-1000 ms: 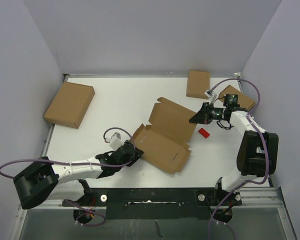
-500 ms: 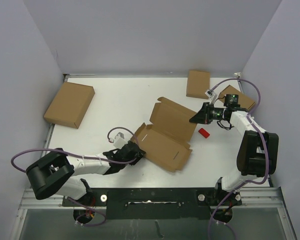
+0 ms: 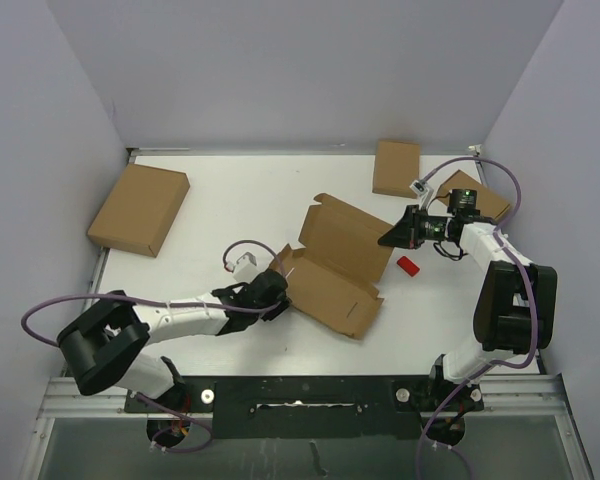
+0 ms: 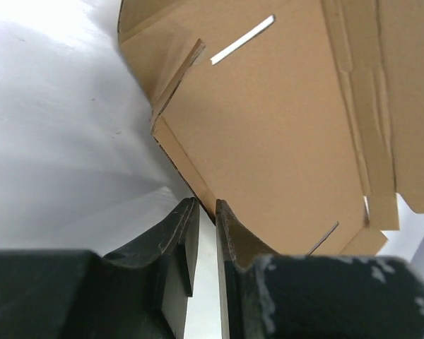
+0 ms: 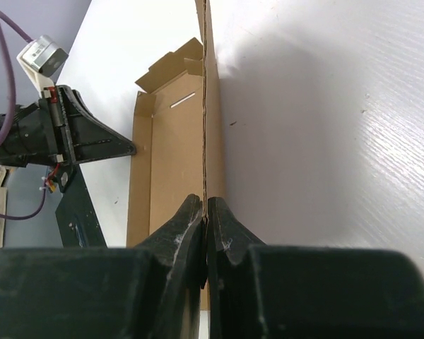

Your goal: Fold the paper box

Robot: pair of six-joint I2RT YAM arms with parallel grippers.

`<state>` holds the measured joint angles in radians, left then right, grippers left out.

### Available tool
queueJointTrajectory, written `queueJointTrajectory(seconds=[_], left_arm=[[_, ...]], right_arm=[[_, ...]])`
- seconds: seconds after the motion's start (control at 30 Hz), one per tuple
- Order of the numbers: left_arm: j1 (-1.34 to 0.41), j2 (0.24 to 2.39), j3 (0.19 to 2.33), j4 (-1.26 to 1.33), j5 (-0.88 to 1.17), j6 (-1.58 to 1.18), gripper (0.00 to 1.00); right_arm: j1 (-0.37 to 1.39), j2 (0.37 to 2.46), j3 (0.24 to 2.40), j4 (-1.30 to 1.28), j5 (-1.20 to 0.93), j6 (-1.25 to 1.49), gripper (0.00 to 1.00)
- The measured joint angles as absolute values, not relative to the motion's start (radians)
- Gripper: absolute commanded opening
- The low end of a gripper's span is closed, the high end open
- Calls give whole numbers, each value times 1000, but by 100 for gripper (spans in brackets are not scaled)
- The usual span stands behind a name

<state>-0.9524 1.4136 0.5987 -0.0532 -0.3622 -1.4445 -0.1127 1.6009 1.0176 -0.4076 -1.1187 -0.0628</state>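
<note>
The paper box (image 3: 330, 275) lies unfolded mid-table, brown cardboard with thin slits, its lid panel toward the back. My left gripper (image 3: 278, 290) is at the box's near-left corner. In the left wrist view its jaws (image 4: 205, 205) stand a narrow slit apart, with the edge of the box (image 4: 283, 141) pinched at the tips. My right gripper (image 3: 388, 238) holds the far right edge. In the right wrist view its gripper (image 5: 205, 201) is shut on a thin cardboard wall of the box (image 5: 173, 162), seen edge-on.
A larger brown box (image 3: 140, 208) lies at the back left. Two smaller brown boxes (image 3: 396, 167) (image 3: 475, 195) sit at the back right. A small red object (image 3: 408, 265) lies on the table just right of the paper box.
My left gripper has slid right and up to the box's left corner and its jaws have narrowed. The box's left edge has lifted slightly. The right arm has not moved.
</note>
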Motion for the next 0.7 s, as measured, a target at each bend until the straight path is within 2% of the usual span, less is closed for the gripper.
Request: queueJointTrajectory(seconds=[0.27,0.53,0.7], left_arm=[[-919,1496,722,-168,-321,-1428,15],[-906,1629,932,-377,-286,-1400,15],[-899,1683,1016,-471,-274,-1376,19]], right_arm=[[-111,1601,1014,-401,-1134,-67,0],[-96,1601,1014,-398,-1145,-77,0],[-90,1600,1014,-397,-1155,-89,0]])
